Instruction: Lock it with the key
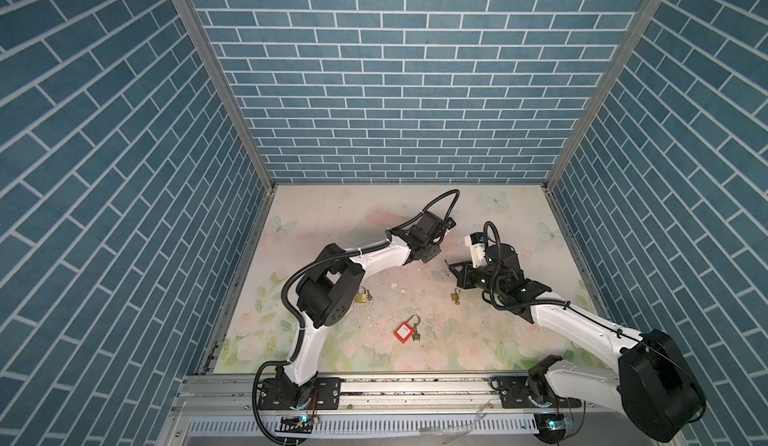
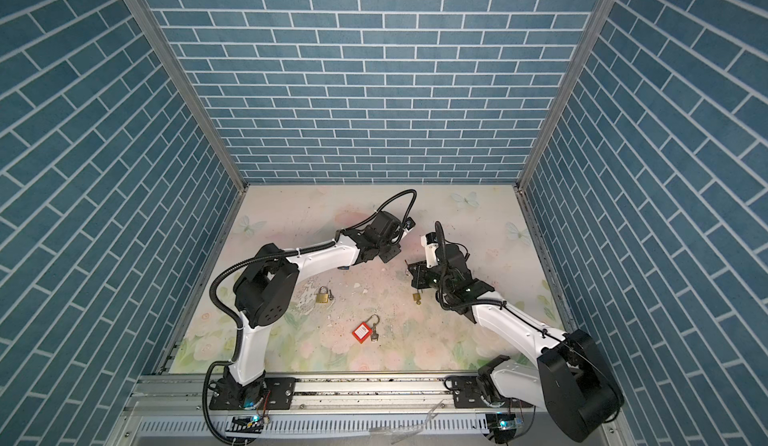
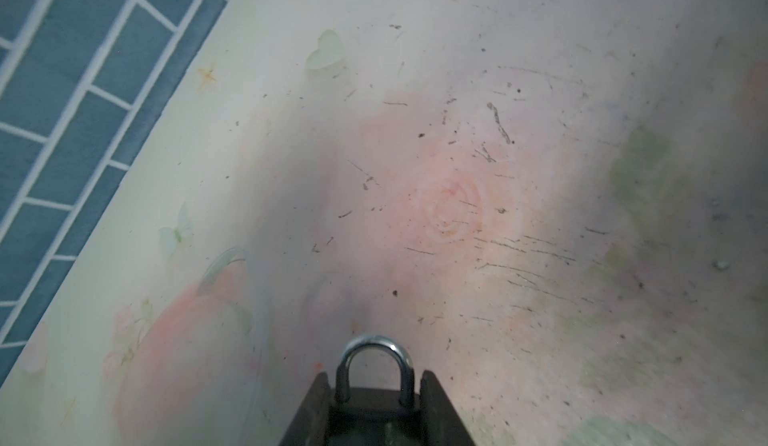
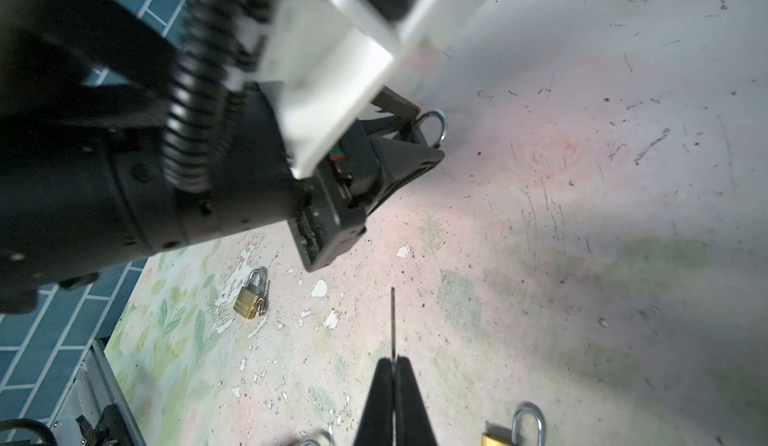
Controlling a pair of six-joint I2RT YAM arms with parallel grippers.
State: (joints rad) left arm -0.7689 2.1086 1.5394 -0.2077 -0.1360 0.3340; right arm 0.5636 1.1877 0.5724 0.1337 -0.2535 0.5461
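Observation:
My left gripper (image 3: pixel 376 381) is shut on a dark-bodied padlock (image 3: pixel 376 352). Its silver shackle stands closed and sticks out past the fingertips. In the right wrist view that lock (image 4: pixel 436 128) shows between the left fingers, held above the floor. My right gripper (image 4: pixel 393 361) is shut on the key (image 4: pixel 392 323), whose thin blade is seen edge-on and points forward. The blade tip is well apart from the held lock. In a top view the left gripper (image 1: pixel 430 253) and the right gripper (image 1: pixel 454 269) face each other near the middle of the floral mat; the keyhole is hidden.
A brass padlock (image 1: pixel 360 296) lies on the mat by the left arm's elbow. A smaller brass padlock (image 1: pixel 455 297) lies below the right gripper. A red padlock (image 1: pixel 404 332) with a key lies toward the front. Blue brick walls enclose three sides.

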